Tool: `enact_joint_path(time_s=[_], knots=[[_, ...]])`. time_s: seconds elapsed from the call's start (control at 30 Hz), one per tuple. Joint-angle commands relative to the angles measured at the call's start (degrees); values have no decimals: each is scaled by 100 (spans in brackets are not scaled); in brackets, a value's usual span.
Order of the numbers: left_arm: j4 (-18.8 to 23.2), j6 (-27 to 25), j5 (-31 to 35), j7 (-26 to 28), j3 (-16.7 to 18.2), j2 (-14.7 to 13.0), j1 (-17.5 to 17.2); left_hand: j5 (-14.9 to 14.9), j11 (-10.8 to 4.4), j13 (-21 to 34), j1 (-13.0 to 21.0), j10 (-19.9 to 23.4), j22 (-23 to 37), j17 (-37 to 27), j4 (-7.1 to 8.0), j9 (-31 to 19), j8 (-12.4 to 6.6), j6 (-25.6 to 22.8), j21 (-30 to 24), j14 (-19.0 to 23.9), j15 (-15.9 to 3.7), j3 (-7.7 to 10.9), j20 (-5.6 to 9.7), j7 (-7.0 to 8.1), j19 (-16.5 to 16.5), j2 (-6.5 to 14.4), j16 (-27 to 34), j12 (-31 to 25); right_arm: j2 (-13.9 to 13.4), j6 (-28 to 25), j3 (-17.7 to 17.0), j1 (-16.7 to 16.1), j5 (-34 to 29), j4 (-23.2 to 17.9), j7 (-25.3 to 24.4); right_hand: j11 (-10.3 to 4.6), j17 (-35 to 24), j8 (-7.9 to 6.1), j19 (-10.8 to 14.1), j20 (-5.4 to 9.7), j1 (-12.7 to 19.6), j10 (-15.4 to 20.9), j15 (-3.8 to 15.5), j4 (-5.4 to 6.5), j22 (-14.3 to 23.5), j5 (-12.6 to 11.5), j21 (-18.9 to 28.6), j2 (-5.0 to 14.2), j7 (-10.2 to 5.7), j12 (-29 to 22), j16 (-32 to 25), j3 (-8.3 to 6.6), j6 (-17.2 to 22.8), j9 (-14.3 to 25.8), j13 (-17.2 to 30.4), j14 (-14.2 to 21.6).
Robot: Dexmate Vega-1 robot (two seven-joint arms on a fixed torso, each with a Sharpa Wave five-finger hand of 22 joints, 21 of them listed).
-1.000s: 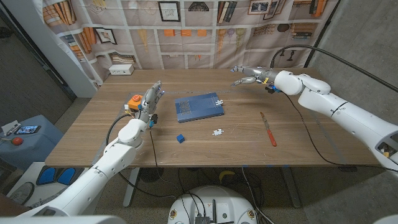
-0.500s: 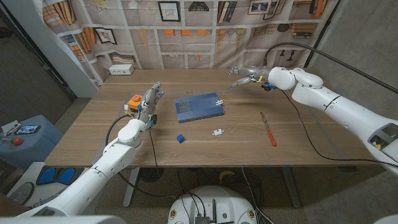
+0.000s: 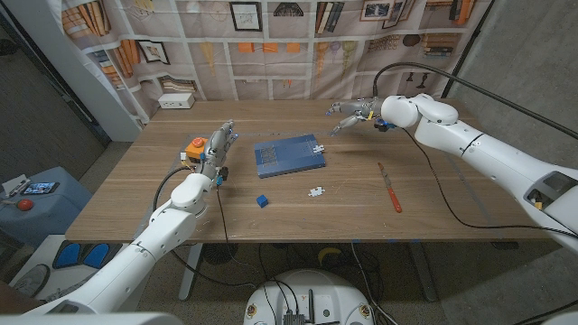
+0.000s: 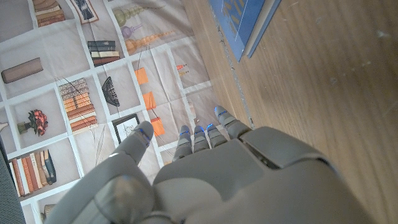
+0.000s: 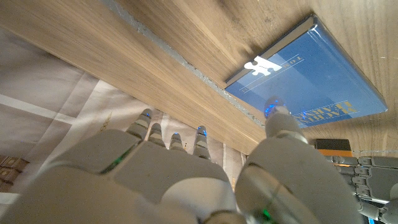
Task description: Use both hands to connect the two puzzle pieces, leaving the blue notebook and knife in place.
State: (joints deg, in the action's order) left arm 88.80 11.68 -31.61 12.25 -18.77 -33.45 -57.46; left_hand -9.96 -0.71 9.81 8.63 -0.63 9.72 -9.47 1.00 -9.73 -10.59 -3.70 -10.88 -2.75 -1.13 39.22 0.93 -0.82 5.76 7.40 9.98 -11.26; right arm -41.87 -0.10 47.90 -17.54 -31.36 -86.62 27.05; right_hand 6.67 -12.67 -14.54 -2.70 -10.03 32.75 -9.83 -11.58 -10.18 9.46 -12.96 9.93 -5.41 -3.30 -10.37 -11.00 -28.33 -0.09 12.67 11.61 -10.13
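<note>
A blue notebook (image 3: 289,155) lies mid-table, and a small white puzzle piece (image 3: 319,147) sits on its right corner (image 5: 260,65). A second white puzzle piece (image 3: 315,191) lies on the bare wood nearer the front. A small blue piece (image 3: 261,200) lies to its left. My right hand (image 3: 352,113) hovers beyond the notebook's far right corner with fingers spread and nothing in it. My left hand (image 3: 217,149) stands left of the notebook (image 4: 245,18) with its fingers straight, holding nothing. The knife (image 3: 390,187) with its red handle lies at the right.
An orange and grey object (image 3: 195,146) sits just left of my left hand. A white box (image 3: 176,100) stands at the far left corner. A patterned cloth hangs behind the table's far edge.
My right hand has swung left along the far side of the table toward the notebook's far right corner. My left hand and the objects have stayed put.
</note>
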Motion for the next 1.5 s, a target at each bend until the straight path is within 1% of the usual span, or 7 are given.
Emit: enact_joint_path(time_s=[0.03, 0.33, 0.67, 0.93, 0.97, 1.03, 1.5], knots=[[-1, -33, 10, -16, -37, -12, 17, -11, -14, 26, -51, 37, 17, -27, -17, -26, 8, -38, -15, 32, -1, 52, 5, -7, -19, 266, 27, 4, 144, -67, 241, 107, -326, 81, 157, 55, -8, -49, 25, -31, 63, -437, -73, -7, 20, -43, 51, 37, -38, -33, -10, -45, 81, 21, 10, -480], [25, -19, 3, 3, -23, -15, -21, -10, -8, 26, -59, 29, 17, -26, -24, -26, 10, -43, -15, 28, -5, 56, 3, -1, -20, 269, 24, 12, 241, -207, 402, 129, -629, 71, 188, 48, -10, -132, 144, 8, 197, -399, -68, -11, 19, -76, 100, 34, -70, -77, -53, -91, 214, 49, 13, -434], [12, 33, -3, -9, -21, 4, -27, -10, 1, 27, -64, 35, 17, -24, -36, -27, 14, -42, -16, 34, -2, 58, 3, 3, -21, 275, 25, 14, 366, -251, 544, 138, -867, 188, 141, -1, -11, -326, 302, 53, 402, -286, -13, -14, 19, -93, 133, -18, -106, -131, -117, -135, 522, 105, 14, -311], [46, 13, -9, 11, -2, -15, -50, -9, -6, 27, -68, 39, 17, -24, -39, -27, 14, -45, -18, 32, 1, 58, 7, -3, -17, 280, 25, 15, 451, -259, 625, 133, -970, 295, 51, -33, -10, -430, 367, 76, 503, -227, 5, -11, 19, -90, 139, -40, -199, -148, -136, -151, 680, 134, 15, -265], [52, 6, -10, 12, -1, -19, -53, -9, -4, 27, -69, 38, 17, -24, -40, -27, 14, -46, -18, 32, 0, 58, 4, 2, -17, 280, 25, 16, 461, -250, 634, 131, -977, 312, 30, -47, -10, -482, 420, 80, 539, -173, 17, -11, 19, -87, 150, -55, -213, -165, -155, -154, 769, 146, 16, -214], [54, 1, -18, 11, 0, -18, -57, -9, -5, 27, -70, 39, 17, -24, -41, -27, 14, -47, -17, 31, 3, 59, 5, 0, -18, 282, 24, 16, 481, -243, 669, 144, -1012, 341, 34, -54, -9, -519, 441, 79, 570, -154, 23, -10, 19, -85, 150, -62, -240, -168, -164, -157, 826, 154, 16, -188], [75, -37, -27, 38, -4, -17, -79, -8, -7, 28, -77, 40, 17, -25, -47, -28, 19, -42, -17, 33, 3, 62, -1, 4, -19, 289, 25, 19, 626, -234, 857, 216, -1259, 572, -99, -114, -6, -696, 590, 125, 769, 13, 106, -6, 19, -74, 159, -57, -290, -200, -200, -196, 1077, 197, 15, -68]])
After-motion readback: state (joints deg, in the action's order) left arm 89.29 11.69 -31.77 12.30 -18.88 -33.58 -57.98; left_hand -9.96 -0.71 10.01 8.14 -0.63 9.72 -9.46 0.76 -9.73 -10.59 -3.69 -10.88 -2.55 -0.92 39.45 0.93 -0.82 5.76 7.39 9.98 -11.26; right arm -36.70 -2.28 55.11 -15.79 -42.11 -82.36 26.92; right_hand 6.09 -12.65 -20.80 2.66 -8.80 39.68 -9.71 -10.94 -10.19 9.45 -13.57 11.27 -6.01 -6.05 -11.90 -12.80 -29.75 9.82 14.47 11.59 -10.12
